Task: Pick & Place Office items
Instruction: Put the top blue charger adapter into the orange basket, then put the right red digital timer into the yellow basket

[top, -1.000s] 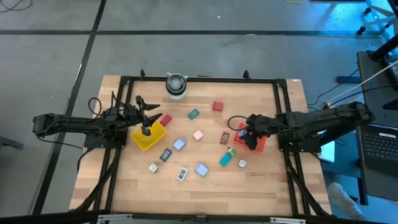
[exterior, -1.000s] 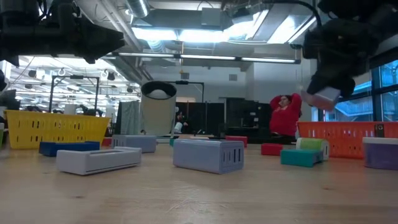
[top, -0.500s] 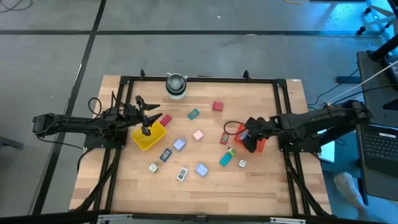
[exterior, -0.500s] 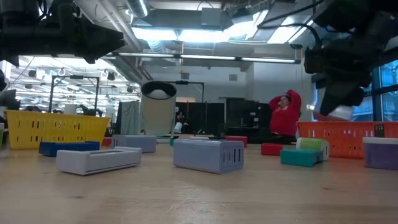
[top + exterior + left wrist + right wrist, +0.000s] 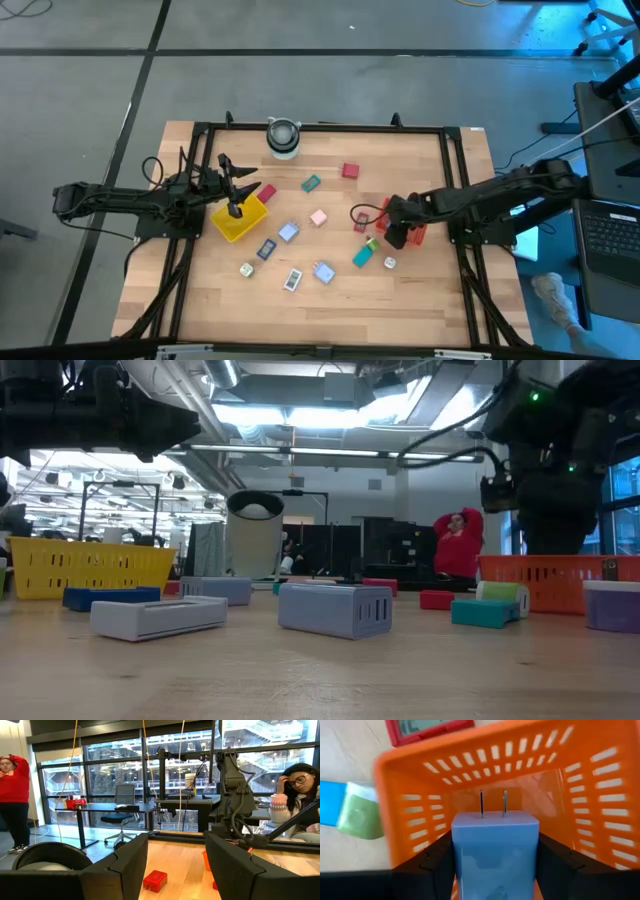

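My right gripper points steeply down into the orange tray, shut on a pale blue plug block with two metal prongs. My left gripper hovers open and empty above the yellow tray. Loose office items lie flat on the table between the trays: a red block, a teal piece, a pink piece, pale blue pieces and a teal bar. My right gripper pinches the plug block by its two opposite side faces, one finger on each. The fingers come from above, slanting down. The prongs point away from the gripper toward the tray's floor. Whether the block touches the floor, I cannot tell.
A white-and-grey cylinder stands at the table's far edge. A red display piece and a green piece lie close to the orange tray's left side. Black frame rails run around the table.
My right gripper has sunk and tipped more steeply downward, carrying the pale blue block from above the orange tray down inside its walls; in the low view the block is now hidden behind the tray wall.
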